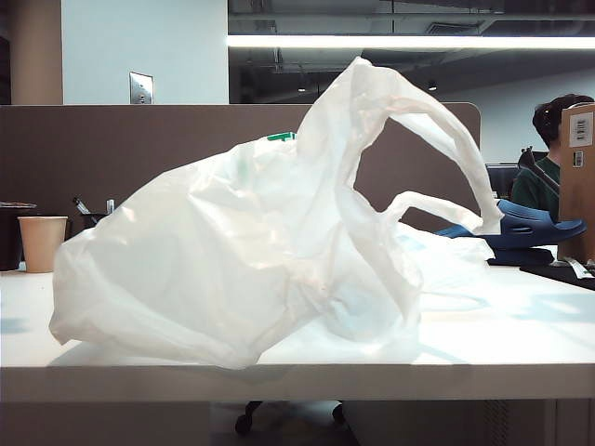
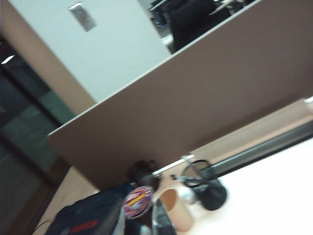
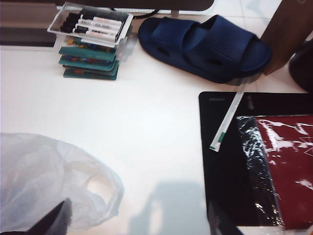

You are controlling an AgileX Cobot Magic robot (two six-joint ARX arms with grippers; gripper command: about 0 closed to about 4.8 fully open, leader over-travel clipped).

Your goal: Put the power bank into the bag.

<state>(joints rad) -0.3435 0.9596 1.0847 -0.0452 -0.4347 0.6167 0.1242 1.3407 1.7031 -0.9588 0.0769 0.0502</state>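
White translucent plastic fills the front of the desk (image 1: 521,334): the bag (image 1: 232,269) lies slumped there with one loop handle standing up above it. The right gripper (image 3: 137,226) hangs over bare desk just beside the bag's other handle, its jaws spread wide and grasping nothing. The left gripper is nearly shut; its camera looks past the bag towards a paper cup (image 2: 176,210) and a dark mesh pen holder (image 2: 208,188).

Beyond the bag, on the right gripper's side, lie a black mat (image 3: 220,161) carrying a red film-wrapped pack (image 3: 286,166), then dark blue sandals (image 3: 205,44) and a tray of markers (image 3: 93,22). A brown partition (image 1: 112,158) closes the scene behind the bag.

The power bank shows in no view. It may sit inside the bag, masked by the folds, so the insertion step looks done or nearly so. Next calls for confirming that, then drawing the right gripper clear of the handle without snagging the film
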